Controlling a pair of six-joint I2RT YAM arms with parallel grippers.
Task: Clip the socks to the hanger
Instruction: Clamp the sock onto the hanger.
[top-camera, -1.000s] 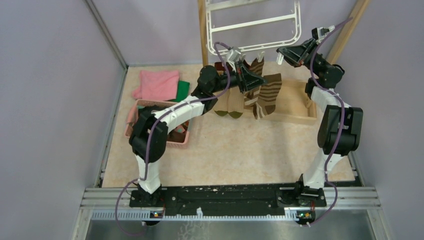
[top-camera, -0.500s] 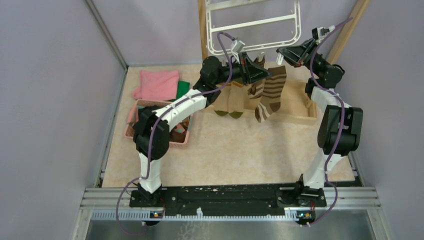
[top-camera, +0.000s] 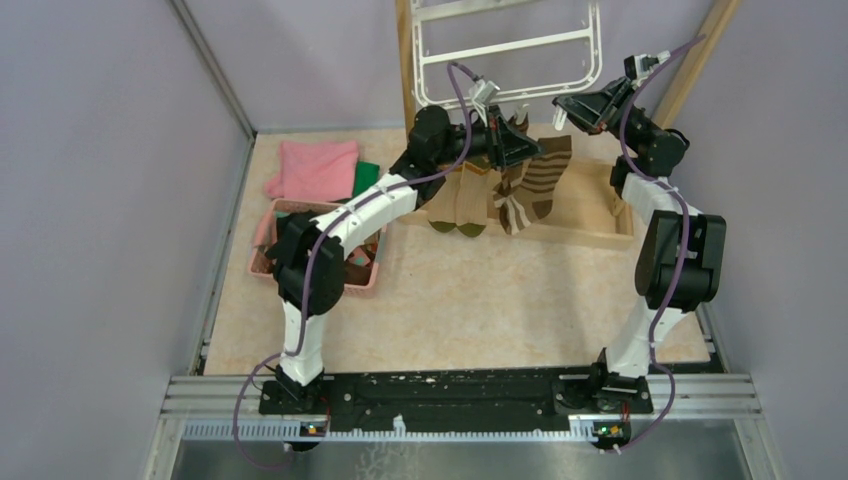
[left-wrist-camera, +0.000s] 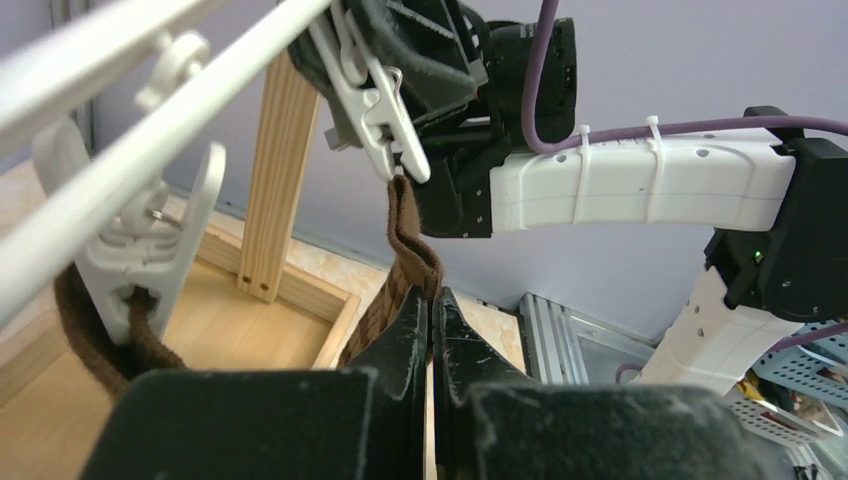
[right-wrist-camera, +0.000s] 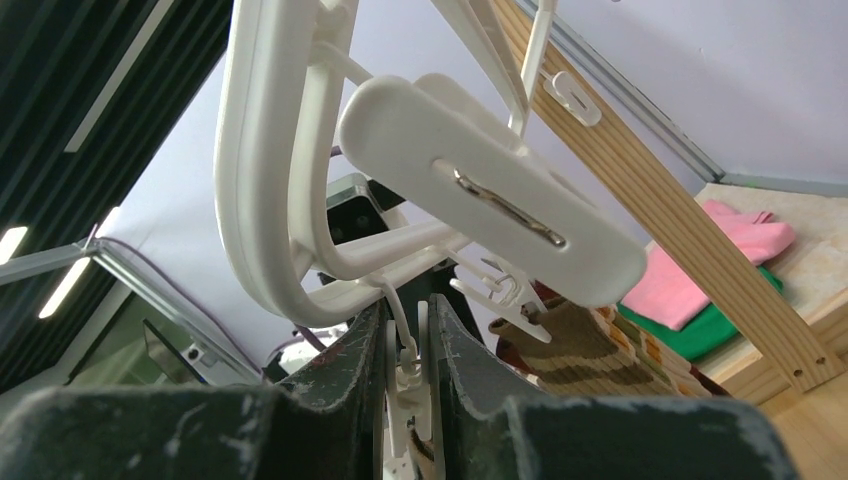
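Currently left gripper (left-wrist-camera: 431, 318) pinches sock (left-wrist-camera: 408, 235) just below hanger (top-camera: 505, 45) near edge. Sock axis is vertical, cuff tip directly above jaws at clip (left-wrist-camera: 372, 100) mouth. Right gripper (right-wrist-camera: 407, 325) clamps that clip. Likely next: feed up.

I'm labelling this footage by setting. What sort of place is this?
Probably a robot lab cell staged for laundry, not a home: plain panel walls box in a table, and a white hanger holds socks.
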